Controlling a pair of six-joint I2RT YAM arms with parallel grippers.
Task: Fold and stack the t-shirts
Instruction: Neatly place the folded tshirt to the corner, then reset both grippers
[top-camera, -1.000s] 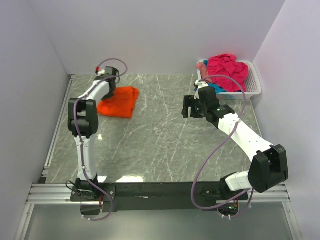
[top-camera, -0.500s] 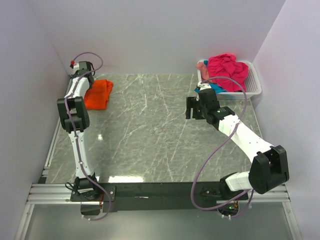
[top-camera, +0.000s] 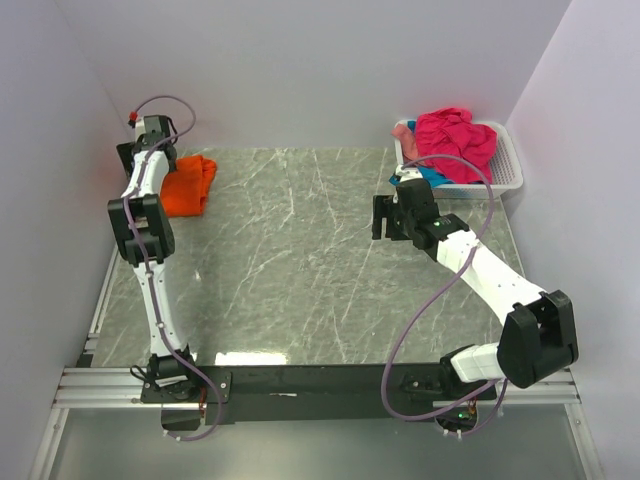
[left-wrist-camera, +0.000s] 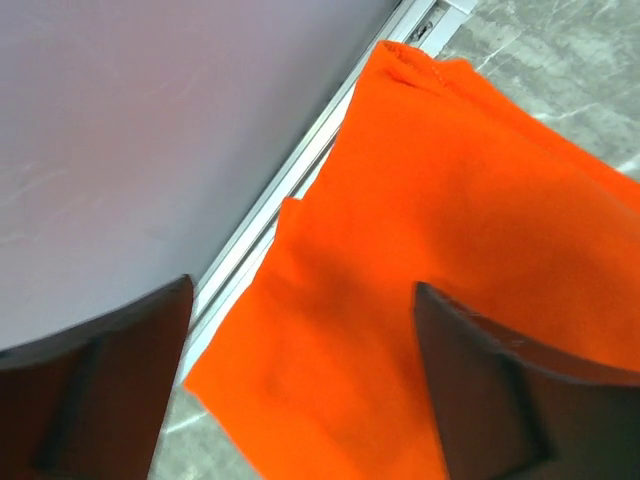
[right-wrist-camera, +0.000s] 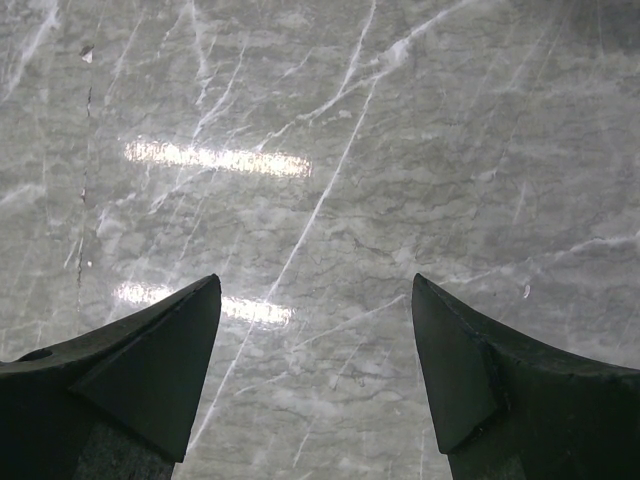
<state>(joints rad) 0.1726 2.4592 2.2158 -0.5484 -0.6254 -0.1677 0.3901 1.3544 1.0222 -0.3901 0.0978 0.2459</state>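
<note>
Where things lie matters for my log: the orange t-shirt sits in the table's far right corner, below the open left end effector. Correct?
Not the right corner: the top external view shows the orange t-shirt in the table's far left corner. It does sit below the open left end effector.

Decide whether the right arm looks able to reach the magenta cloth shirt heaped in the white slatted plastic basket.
Probably yes. The right arm's fingers are open and empty over the grey marble table, and the magenta cloth shirt lies uncovered atop the white slatted plastic basket close beside that arm.
</note>
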